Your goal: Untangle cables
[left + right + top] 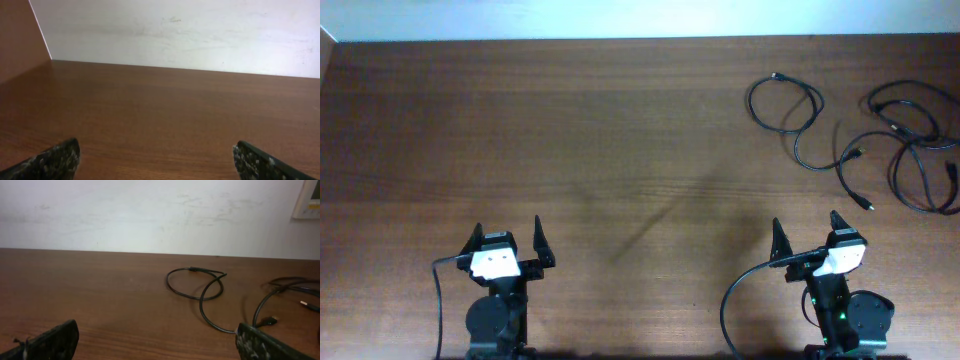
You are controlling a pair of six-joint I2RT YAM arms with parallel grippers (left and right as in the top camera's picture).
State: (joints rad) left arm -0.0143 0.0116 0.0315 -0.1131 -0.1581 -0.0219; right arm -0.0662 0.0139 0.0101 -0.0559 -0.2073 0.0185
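1. The table (620, 130) is carrying the cables (910, 143) on its far right part. They are lying flat on the wood, well apart from both arms at the near edge.
2. From overhead, one looped cable (820, 100) is lying just left of a looser tangle of crossing cords that is reaching the right edge of the picture. Whether the loop's tail is touching that tangle I cannot tell.
3. The right wrist view is showing the looped cable (205, 270) from low down, ahead and right of centre. More cord is curving in at the right edge, ending in a small plug (272, 318). The left wrist view is showing only bare wood and a pale wall (175, 35).
4. The left gripper (508, 228) is standing with its jaws spread wide and gripping nothing. The cables are lying far off to its right.
5. The right gripper (806, 222) is likewise standing with its jaws wide apart and gripping nothing. In its wrist view, its fingers (50, 341) are framing open wood. The cables are lying beyond them and to the right, not between the jaws.
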